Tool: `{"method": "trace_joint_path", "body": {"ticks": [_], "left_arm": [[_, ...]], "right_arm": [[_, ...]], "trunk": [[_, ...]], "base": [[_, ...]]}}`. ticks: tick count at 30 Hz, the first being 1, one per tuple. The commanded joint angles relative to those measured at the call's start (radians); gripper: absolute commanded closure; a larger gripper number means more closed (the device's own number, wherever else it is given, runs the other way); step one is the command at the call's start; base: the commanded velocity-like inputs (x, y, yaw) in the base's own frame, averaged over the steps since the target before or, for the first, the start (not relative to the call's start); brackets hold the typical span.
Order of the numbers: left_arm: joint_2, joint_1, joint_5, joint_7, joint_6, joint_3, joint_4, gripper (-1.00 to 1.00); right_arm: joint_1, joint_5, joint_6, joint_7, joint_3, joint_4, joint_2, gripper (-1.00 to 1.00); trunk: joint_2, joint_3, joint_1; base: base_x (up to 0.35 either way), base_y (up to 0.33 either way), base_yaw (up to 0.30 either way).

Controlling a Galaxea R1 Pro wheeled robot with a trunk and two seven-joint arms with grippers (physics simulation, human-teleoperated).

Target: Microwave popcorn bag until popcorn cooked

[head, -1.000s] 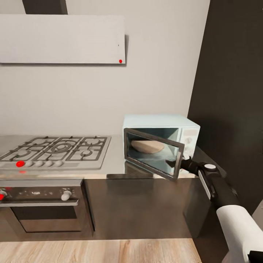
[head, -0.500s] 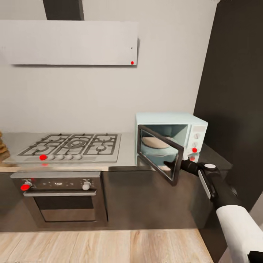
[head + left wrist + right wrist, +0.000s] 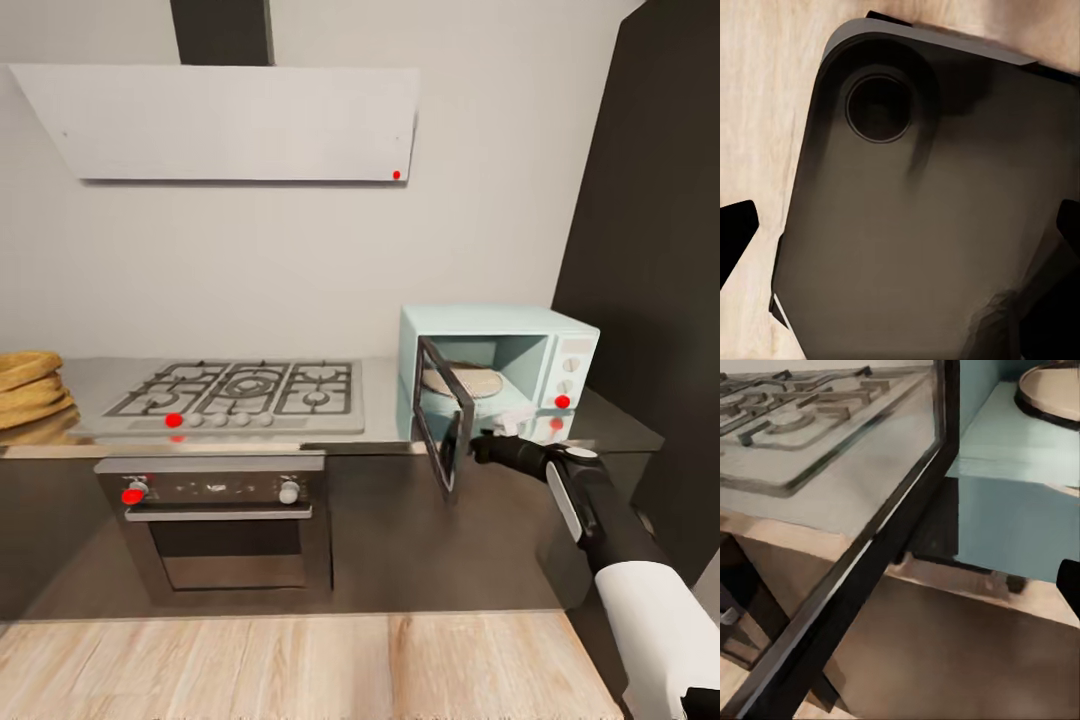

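The mustard-tan popcorn bag point(image 3: 28, 388) sits on the grey countertop point(image 3: 385, 405) at the far left, cut off by the picture's edge; its mouth and the popcorn are hidden. The mint-blue microwave point(image 3: 520, 345) stands at the countertop's right end, its dark glass door point(image 3: 442, 425) swung wide open. Inside lies a beige turntable plate point(image 3: 462, 380) point(image 3: 1054, 390). My right gripper point(image 3: 488, 446) is at the door's free edge, open; one fingertip point(image 3: 1071, 585) shows beside the door frame point(image 3: 870, 577). My left gripper point(image 3: 900, 225) is open and empty, over the robot's dark base.
A steel gas hob point(image 3: 245, 390) lies between the bag and the microwave, with a built-in oven point(image 3: 225, 520) below and a hood point(image 3: 230, 120) above. A tall dark cabinet point(image 3: 650, 250) stands right of the microwave. Wood floor point(image 3: 300, 660) runs along the front.
The microwave door has swung further open with my right gripper at its edge. The camera has shifted, and the popcorn bag has come into view at the left.
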Motion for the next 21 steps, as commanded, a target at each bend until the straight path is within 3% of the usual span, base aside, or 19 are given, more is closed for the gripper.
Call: {"method": "trace_joint_path", "body": {"ticks": [1, 4, 9, 10, 11, 13, 15, 16, 17, 18, 20, 21], "left_arm": [[0.0, 0.0, 0.003, 0.001, -0.002, 0.0, 0.0, -1.0], [0.0, 0.0, 0.002, 0.001, -0.002, 0.0, 0.0, -1.0], [0.0, 0.0, 0.002, 0.001, -0.003, -0.001, 0.0, -1.0], [0.0, 0.0, 0.002, 0.001, -0.003, -0.001, 0.0, -1.0], [0.0, 0.0, 0.002, 0.001, -0.003, -0.001, 0.0, -1.0], [0.0, 0.0, 0.002, 0.001, -0.003, -0.001, 0.0, -1.0], [0.0, 0.0, 0.002, 0.001, -0.003, -0.001, 0.0, -1.0], [0.001, 0.0, 0.002, 0.002, -0.003, -0.001, 0.0, -1.0], [0.001, 0.0, 0.002, 0.002, -0.003, -0.001, 0.0, -1.0], [0.001, 0.0, 0.002, 0.002, -0.003, 0.0, 0.0, -1.0], [0.001, 0.0, 0.002, 0.002, -0.003, -0.001, 0.0, -1.0], [0.001, 0.0, 0.002, 0.002, -0.003, -0.001, 0.0, -1.0]], "right_arm": [[0.0, -0.012, 0.015, 0.011, 0.004, -0.001, 0.001, -1.0], [0.0, -0.012, 0.014, 0.01, 0.003, -0.001, 0.0, -1.0], [0.0, -0.013, 0.017, 0.002, -0.01, 0.003, -0.033, -1.0], [0.0, -0.013, 0.017, -0.005, -0.037, 0.007, -0.052, -1.0], [0.0, -0.012, 0.016, -0.02, -0.121, 0.02, -0.113, -1.0], [0.0, 0.001, 0.015, -0.029, -0.193, 0.091, -0.189, -1.0], [0.0, 0.015, 0.011, -0.032, -0.214, 0.18, -0.23, -1.0], [0.0, 0.039, 0.008, -0.032, -0.223, 0.278, -0.248, -1.0], [0.0, 0.145, 0.003, -0.029, -0.225, 0.476, -0.25, -1.0], [0.0, 0.22, -0.021, -0.027, -0.226, 0.634, -0.248, -1.0], [0.0, 0.269, -0.055, -0.027, -0.225, 0.73, -0.242, -1.0], [0.0, 0.319, -0.07, -0.031, -0.225, 0.827, -0.21, -1.0]], "trunk": [[-0.001, -0.001, 0.0], [-0.001, -0.001, 0.0], [-0.001, -0.001, 0.0], [-0.001, -0.001, 0.0], [-0.001, -0.001, 0.0], [-0.001, -0.001, 0.0], [-0.001, -0.001, 0.0], [-0.001, -0.001, 0.0], [-0.001, -0.001, 0.0], [-0.001, -0.001, 0.0], [-0.001, -0.001, 0.0], [-0.001, -0.001, 0.0]], "base": [[-0.138, 0.327, 0.0], [-0.138, 0.324, 0.0], [-0.09, 0.132, 0.0], [-0.017, 0.022, 0.0], [-0.007, 0.009, 0.0], [-0.003, 0.004, 0.0], [-0.001, 0.002, 0.0], [0.0, 0.0, 0.0], [0.0, 0.0, 0.0], [0.0, 0.0, 0.0], [0.0, 0.0, 0.0], [0.0, 0.0, 0.0]]}}
